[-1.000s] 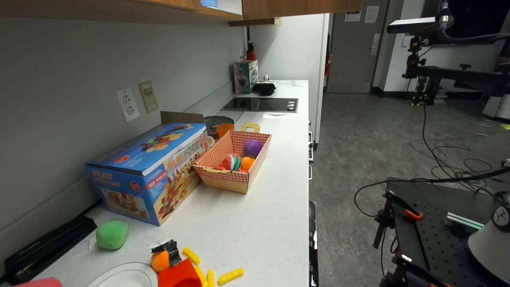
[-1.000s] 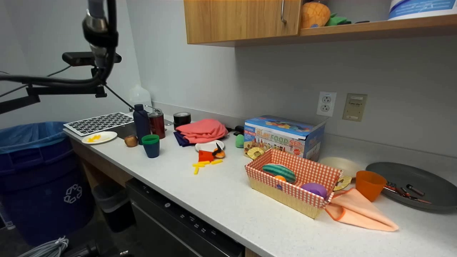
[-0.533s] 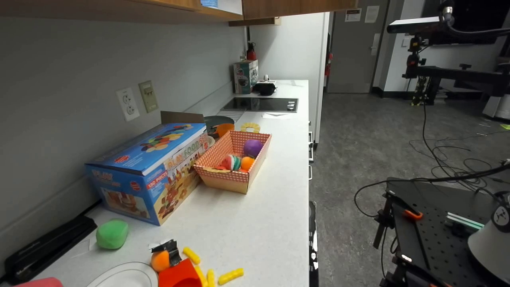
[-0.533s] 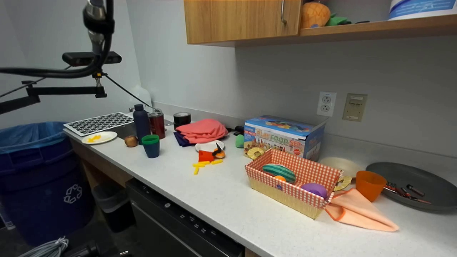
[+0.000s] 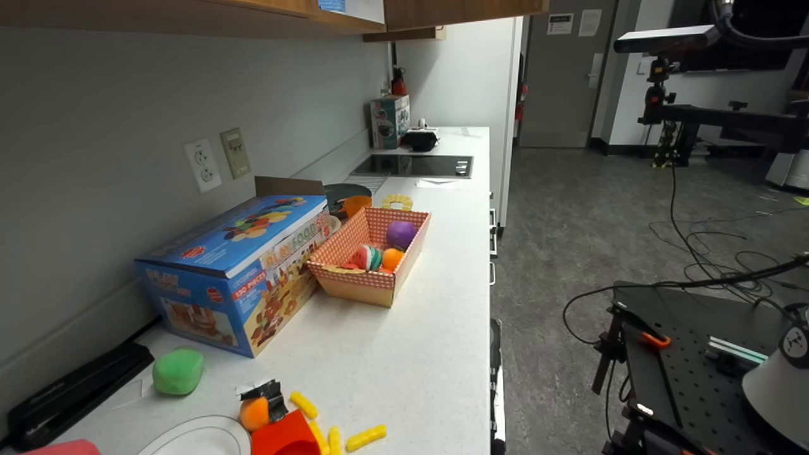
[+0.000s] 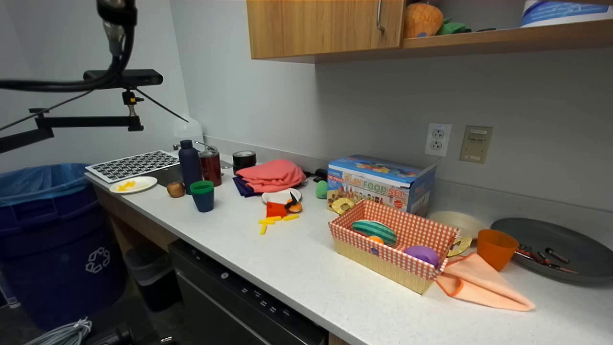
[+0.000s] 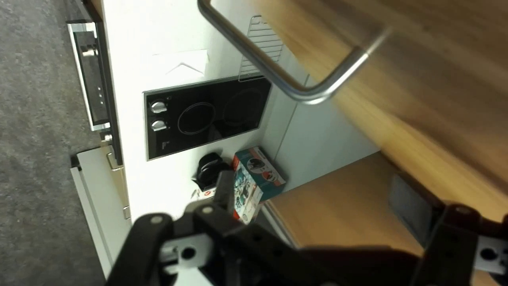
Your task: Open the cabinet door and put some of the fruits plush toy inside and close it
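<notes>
In an exterior view, the cabinet door (image 5: 468,11) is cut to a strip above the basket (image 6: 378,266), whose rim partly hides the plush fruits (image 6: 373,231) inside. My claw (image 7: 319,196) stands wide; whether 1 finger (image 7: 412,206) touches the door, I can't tell.

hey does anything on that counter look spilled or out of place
Yes: several yellow sticks lie scattered on the counter around the red holder, looking like spilled toy fries.

The white worktop (image 6: 297,258), lower than the jaws, carries a checked basket (image 6: 383,261), a play-food box (image 6: 366,184) and, ahead of the jaws, a black cooktop (image 7: 206,119) and teal box (image 7: 260,180).
</notes>
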Controlling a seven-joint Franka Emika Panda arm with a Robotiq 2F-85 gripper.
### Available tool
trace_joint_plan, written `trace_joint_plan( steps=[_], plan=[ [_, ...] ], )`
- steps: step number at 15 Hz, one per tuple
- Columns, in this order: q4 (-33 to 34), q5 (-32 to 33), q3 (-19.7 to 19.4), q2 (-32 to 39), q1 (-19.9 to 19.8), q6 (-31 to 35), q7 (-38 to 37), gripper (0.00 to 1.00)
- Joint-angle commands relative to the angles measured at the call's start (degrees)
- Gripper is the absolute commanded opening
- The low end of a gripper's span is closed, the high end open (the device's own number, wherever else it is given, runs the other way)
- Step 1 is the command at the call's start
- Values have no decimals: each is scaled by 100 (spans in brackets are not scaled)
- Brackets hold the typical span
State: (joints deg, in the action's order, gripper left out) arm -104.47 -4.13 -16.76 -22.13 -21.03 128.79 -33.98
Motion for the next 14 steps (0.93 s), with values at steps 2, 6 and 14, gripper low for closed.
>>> trace_joint_plan(
  steps=[2,6,14],
  plan=[
    [-306,-462,99,-450,258,0,546,100],
    [-318,-778,204,-516,412,-58,730,100],
    [-407,-1025,649,-411,788,-149,729,100]
  ],
)
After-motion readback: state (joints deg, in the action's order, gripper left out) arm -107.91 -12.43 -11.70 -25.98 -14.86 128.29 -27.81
